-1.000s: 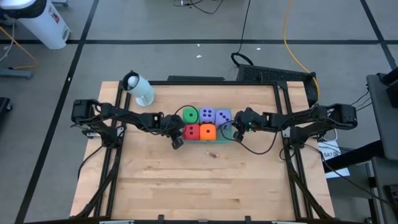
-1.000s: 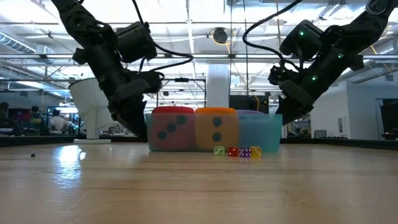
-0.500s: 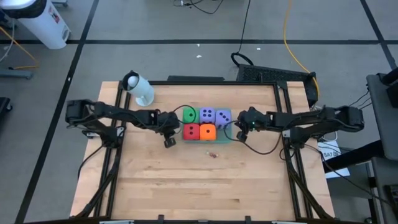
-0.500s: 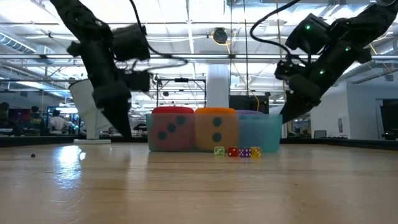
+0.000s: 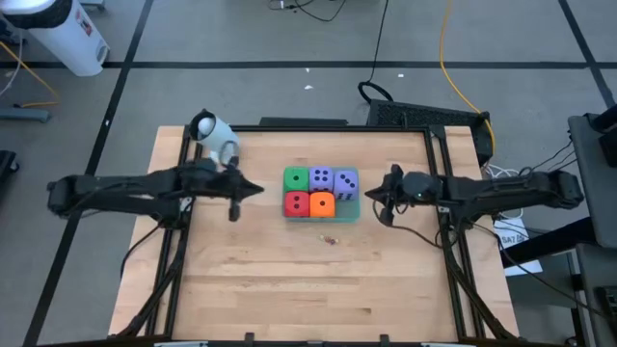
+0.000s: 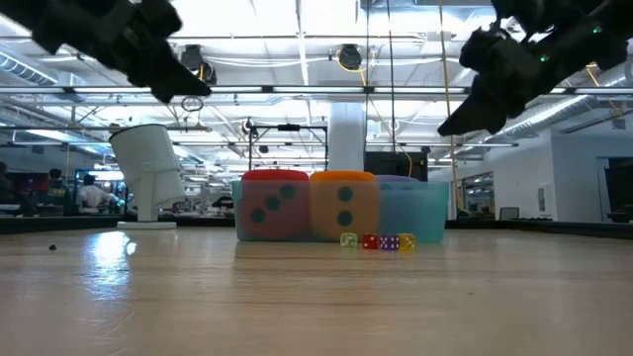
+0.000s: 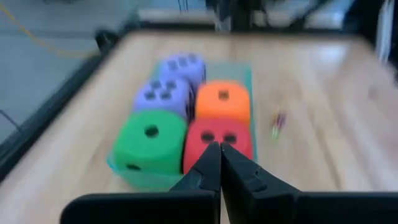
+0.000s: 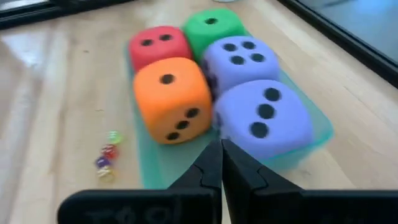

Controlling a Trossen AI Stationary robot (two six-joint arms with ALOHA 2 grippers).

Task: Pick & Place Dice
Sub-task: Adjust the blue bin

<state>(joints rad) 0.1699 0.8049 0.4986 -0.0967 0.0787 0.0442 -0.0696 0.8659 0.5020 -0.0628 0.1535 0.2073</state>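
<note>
Both arms pulled back, left gripper (image 5: 234, 200) and right gripper (image 5: 382, 200) pinched closed, flanking 5 dice (image 5: 321, 191)

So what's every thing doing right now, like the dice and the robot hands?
Green die: in the tray, one pip up.
Red die: in the tray, two pips up.
Orange die: in the tray, one pip up.
Two purple dice: in the tray, side by side.
Tray: flat on the table.
Left gripper: shut, empty.
Right gripper: shut, empty.
White cup: standing on its base, body tilted.

The wooden table (image 5: 289, 280) bears a teal tray (image 5: 353, 214), 4 tiny dice (image 5: 331, 239) and a white cup (image 5: 218, 141).
</note>
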